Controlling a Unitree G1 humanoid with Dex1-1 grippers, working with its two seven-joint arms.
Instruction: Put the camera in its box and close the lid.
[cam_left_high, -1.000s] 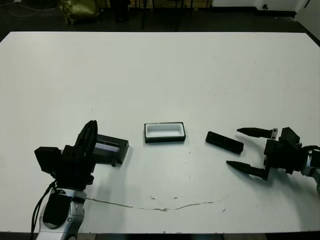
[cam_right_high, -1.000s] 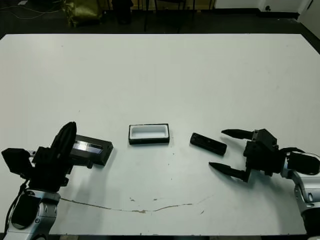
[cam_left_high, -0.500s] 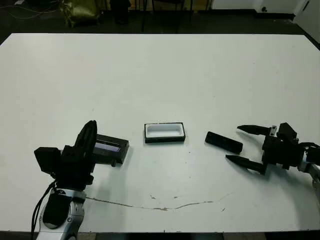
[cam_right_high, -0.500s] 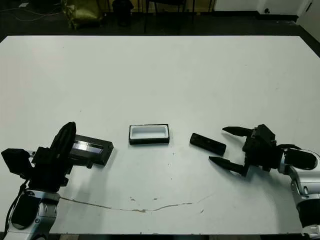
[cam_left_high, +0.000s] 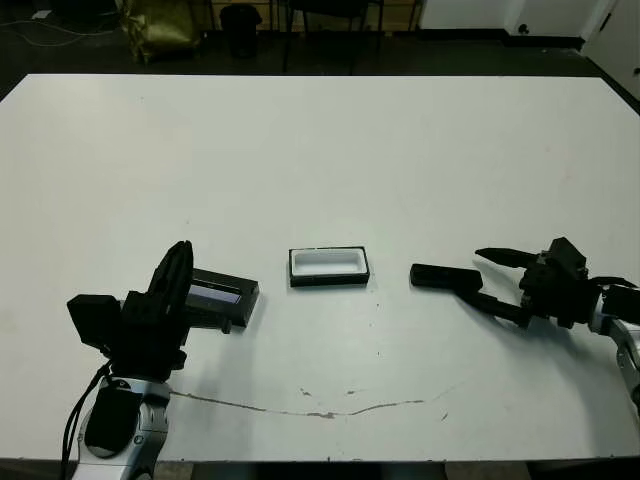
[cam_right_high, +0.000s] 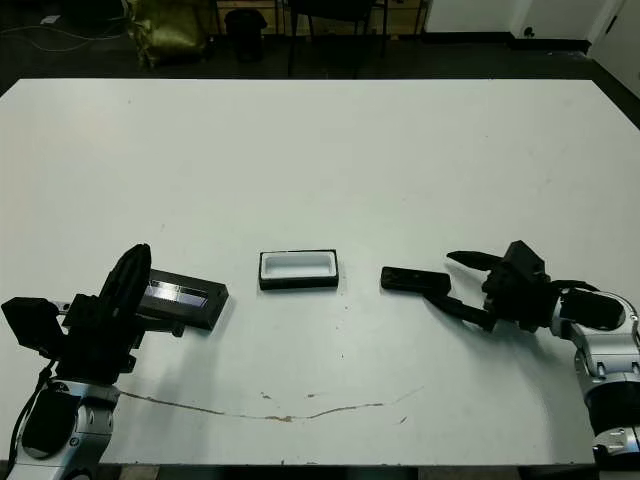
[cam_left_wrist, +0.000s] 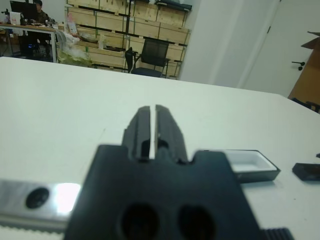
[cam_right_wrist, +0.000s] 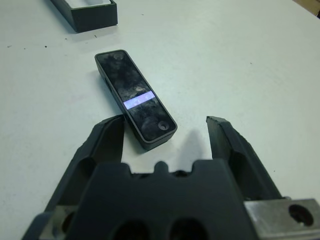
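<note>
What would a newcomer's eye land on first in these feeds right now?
Probably the right gripper, open, with one finger beside the near end of the camera lying flat on the white table. Next, the open box at the middle, showing its white lining, and the lid beside the left gripper.
</note>
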